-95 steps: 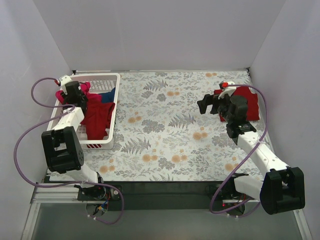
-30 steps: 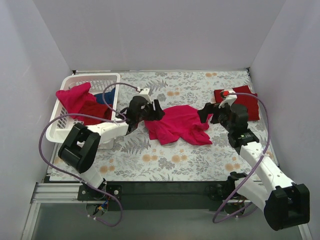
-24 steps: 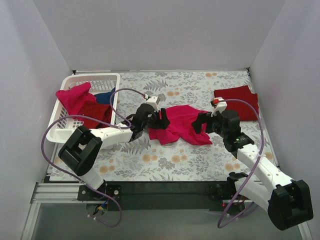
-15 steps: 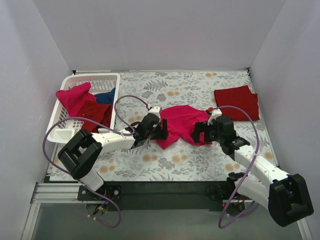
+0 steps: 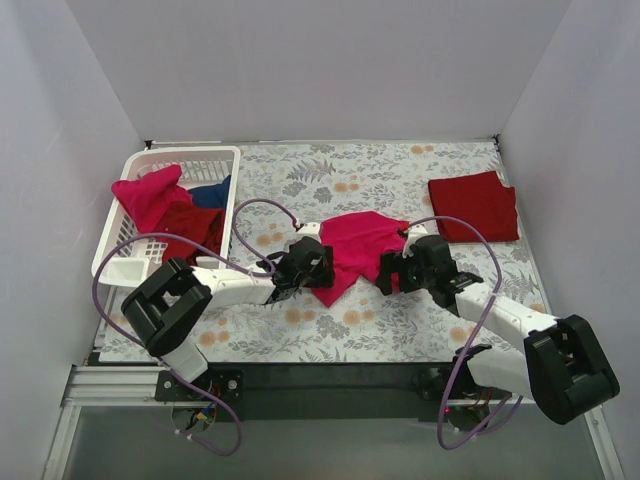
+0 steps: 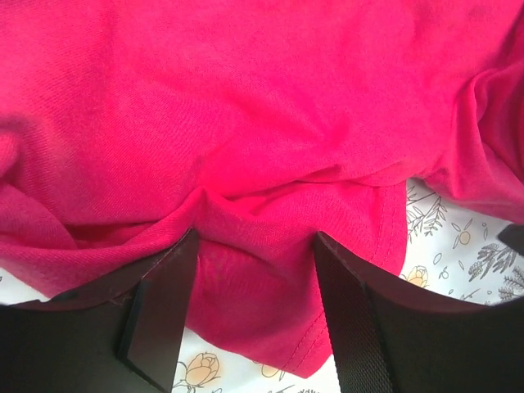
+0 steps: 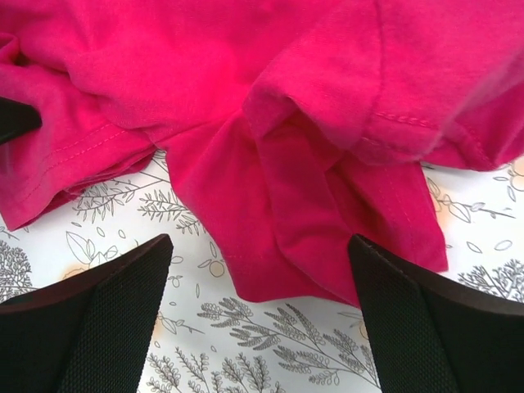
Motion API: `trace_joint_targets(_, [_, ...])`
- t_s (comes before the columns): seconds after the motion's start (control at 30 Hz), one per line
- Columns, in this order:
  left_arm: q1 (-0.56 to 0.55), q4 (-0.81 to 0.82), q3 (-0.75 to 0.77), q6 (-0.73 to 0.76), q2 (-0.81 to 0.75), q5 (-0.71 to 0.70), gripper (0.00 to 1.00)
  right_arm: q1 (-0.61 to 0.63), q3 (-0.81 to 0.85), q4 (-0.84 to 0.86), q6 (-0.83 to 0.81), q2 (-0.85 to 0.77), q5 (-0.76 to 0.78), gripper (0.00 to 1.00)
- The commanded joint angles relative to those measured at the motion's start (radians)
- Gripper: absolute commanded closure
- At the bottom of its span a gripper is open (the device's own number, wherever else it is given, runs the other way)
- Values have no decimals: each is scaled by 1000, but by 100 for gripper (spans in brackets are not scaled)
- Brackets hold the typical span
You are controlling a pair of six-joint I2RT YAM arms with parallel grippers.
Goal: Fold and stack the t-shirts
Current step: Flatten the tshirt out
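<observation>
At the middle of the flower-patterned table (image 5: 350,180) lies a bright pink-red t-shirt (image 5: 355,240), crumpled and unfolded, with one tail pointing toward the near edge. Both arms reach in low from either side of it. On its left edge sits the left gripper (image 5: 315,270); the left wrist view shows its fingers (image 6: 164,303) parted on either side of a raised crease in the cloth (image 6: 246,98), their tips against the fabric but not clamped on it. On the shirt's right edge sits the right gripper (image 5: 392,270), released and spread wide; in the right wrist view its fingers (image 7: 115,319) straddle a bunched hem (image 7: 286,65), with bare table showing between them. Well apart at the far right lies a folded maroon t-shirt (image 5: 475,205), flat on the table. At the far left stands a white lattice basket (image 5: 190,152) holding a second pink-red t-shirt (image 5: 148,192) draped over its left rim, a dark red t-shirt (image 5: 195,222) beside it, and a blue t-shirt (image 5: 212,190) partly buried toward the far side.
</observation>
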Motion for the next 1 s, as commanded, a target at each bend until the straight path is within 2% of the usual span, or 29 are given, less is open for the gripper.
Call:
trace_joint_targets(0.0, [-9, -60, -7, -5, 31, -33, 48, 17, 12, 83, 8, 40, 25, 21])
trace_joint_targets(0.07, [-9, -64, -9, 1, 41, -55, 51, 22, 26, 89, 6, 84, 31, 30])
trace_joint_targets(0.13, [-9, -63, -12, 3, 51, -62, 61, 31, 39, 91, 5, 117, 33, 44])
trace_joint_targets(0.2, [-9, -63, -19, 3, 55, -62, 67, 37, 52, 89, 5, 163, 45, 51])
trace_joint_targets(0.3, [-8, -63, -26, 12, 63, -79, 88, 42, 68, 74, 3, 200, 48, 74])
trace_joint_targets(0.33, [-8, -64, -26, 15, 58, -88, 100, 45, 84, 66, -1, 200, 47, 90])
trace_joint_targets(0.37, [-9, -63, -27, 18, 42, -117, 100, 43, 94, 45, -6, 183, 47, 98])
trace_joint_targets(0.47, [1, -98, -27, 46, -42, -162, 100, 43, 147, -33, -32, 106, 76, 99])
trace_joint_targets(0.6, [56, -124, -33, 76, -206, -210, 100, 40, 236, -174, -75, -33, 284, 99])
trace_joint_targets(0.83, [187, -150, -75, 107, -419, -202, 100, 11, 327, -309, -121, -210, 465, 99])
trace_joint_targets(0.87, [207, -149, -82, 112, -425, -194, 98, 6, 325, -314, -123, -222, 496, 99])
trace_joint_targets(0.93, [250, -155, -79, 116, -416, -196, 84, -9, 318, -316, -123, -227, 507, 99])
trace_joint_targets(0.97, [256, -159, -75, 122, -408, -229, 80, -13, 318, -316, -121, -213, 499, 99])
